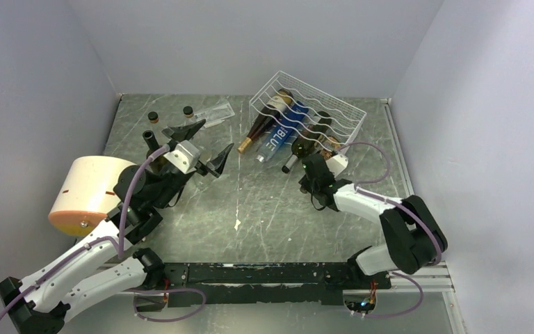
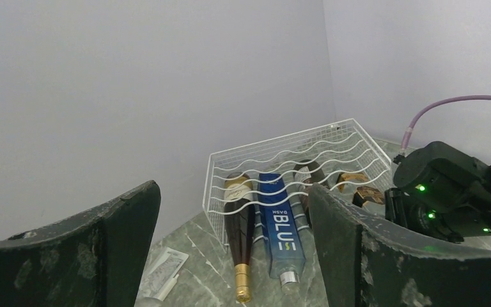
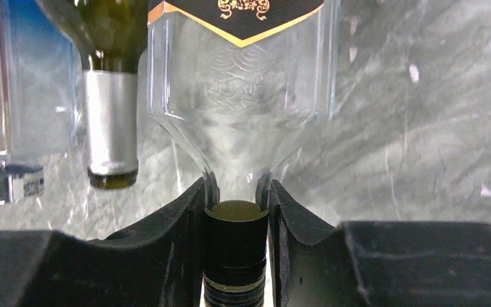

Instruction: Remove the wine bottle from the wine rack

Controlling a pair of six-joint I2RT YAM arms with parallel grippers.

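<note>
The clear glass wine bottle [image 3: 240, 96], cradled in the white wire rack [image 1: 320, 90] at upper right, is clamped at its neck by the black right gripper [image 3: 236, 199]. Pulled askew, the smooth neck could be lost. The black left gripper [image 1: 217, 136] is held apart.

right jaws clamped, left jaws wide

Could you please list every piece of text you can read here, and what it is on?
"BLUE": on the blue bottle in the wine rack.
Small word above it: "DASH".
Gold print on the clear bottle: unreadable.
</note>
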